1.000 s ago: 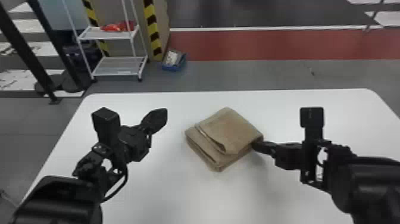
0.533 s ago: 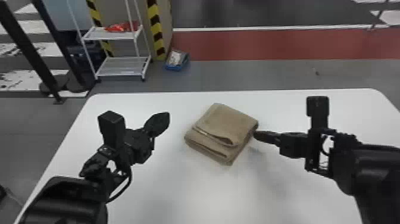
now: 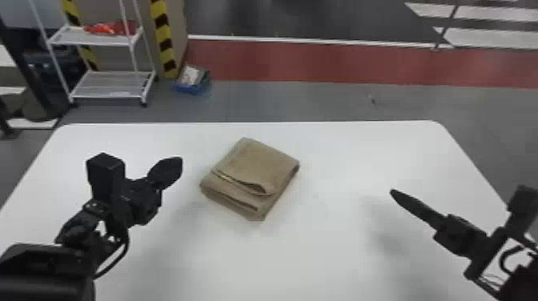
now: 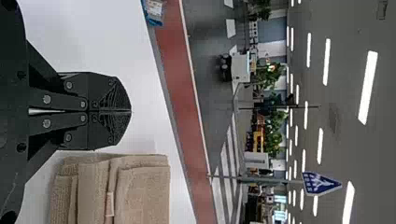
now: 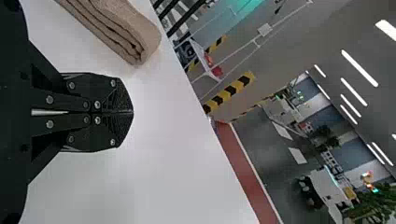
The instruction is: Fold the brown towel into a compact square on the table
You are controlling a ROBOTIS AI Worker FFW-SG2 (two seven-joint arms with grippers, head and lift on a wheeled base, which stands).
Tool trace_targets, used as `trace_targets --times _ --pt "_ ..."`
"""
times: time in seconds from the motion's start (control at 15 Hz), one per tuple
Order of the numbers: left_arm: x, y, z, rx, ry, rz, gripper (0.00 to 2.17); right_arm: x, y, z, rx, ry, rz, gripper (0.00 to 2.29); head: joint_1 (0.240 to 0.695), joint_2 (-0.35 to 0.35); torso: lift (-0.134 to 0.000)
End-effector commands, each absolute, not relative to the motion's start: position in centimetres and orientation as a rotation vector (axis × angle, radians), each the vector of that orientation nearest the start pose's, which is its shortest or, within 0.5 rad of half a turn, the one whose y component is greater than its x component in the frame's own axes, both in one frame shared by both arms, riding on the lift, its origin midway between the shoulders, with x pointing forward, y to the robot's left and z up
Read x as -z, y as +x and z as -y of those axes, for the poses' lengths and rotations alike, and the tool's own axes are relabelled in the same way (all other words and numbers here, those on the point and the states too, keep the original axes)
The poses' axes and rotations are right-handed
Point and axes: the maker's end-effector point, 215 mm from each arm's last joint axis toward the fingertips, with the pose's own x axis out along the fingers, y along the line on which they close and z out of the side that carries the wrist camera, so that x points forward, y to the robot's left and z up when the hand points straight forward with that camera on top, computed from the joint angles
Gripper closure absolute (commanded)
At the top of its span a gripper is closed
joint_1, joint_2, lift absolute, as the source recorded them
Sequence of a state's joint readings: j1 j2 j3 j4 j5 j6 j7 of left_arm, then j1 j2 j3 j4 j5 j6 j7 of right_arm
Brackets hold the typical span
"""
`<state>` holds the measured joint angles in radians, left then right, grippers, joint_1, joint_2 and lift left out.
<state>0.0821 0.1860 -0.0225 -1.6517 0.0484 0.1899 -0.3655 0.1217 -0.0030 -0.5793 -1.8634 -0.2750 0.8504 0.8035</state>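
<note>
- So the right gripper (image 3: pixel 394 193) has been pulled well away from the towel (image 3: pixel 256 166) since the earlier frames, where its tip was held right by the towel's right-hand corner. The head view has been swung round a bit too, so the towel and the shelf rack (image 3: pixel 110 86) are now seen further left.
- Right gripper is now held over the right part of the table (image 3: pixel 340 256), well apart from the towel. In the right wrist view its fingers (image 5: pixel 116 95) are pressed together, with nothing pinched.
- Left gripper (image 3: pixel 176 164) is held left of the towel in the head view, with a gap between them. Fingers (image 4: pixel 114 93) are pressed flat together as well, nothing pinched there either.
- Towel is laid a little left of centre, turned like a diamond, and folded into a thick, roughly square stack. A curved loose edge can be seen across its top, slightly lifted near the lower right, and a small pale tag (image 4: pixel 109 204) is caught in the left wrist view.
- Upper left: something red (image 3: pixel 112 28) is kept on the rack's top shelf, and a blue box (image 3: pixel 192 87) is parked on the floor beside a striped post (image 3: pixel 163 40).
</note>
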Motion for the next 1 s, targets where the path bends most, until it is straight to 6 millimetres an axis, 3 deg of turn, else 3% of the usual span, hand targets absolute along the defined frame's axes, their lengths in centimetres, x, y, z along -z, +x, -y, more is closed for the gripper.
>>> trace_targets --times 0.0,0.13,0.6,0.93 --pt "42.3 55.5 -19.3 0.404 0.130 -0.248 1.44 40.0 44.7 35.1 -0.306 0.570 -0.366 2.24 0.695 -0.128 -0.124" --pt "42.6 55.4 -19.2 0.412 0.135 -0.257 1.44 39.6 44.1 35.5 -0.311 0.576 -0.351 2.24 0.695 -0.156 -0.124" --pt "44.6 54.5 -17.1 0.444 0.149 -0.305 1.44 37.6 43.3 34.0 -0.363 0.597 -0.317 2.24 0.695 -0.189 -0.124" --pt "45.9 53.6 -14.4 0.494 0.133 -0.351 1.44 37.6 42.7 33.8 -0.382 0.610 -0.309 2.24 0.695 -0.198 -0.124"
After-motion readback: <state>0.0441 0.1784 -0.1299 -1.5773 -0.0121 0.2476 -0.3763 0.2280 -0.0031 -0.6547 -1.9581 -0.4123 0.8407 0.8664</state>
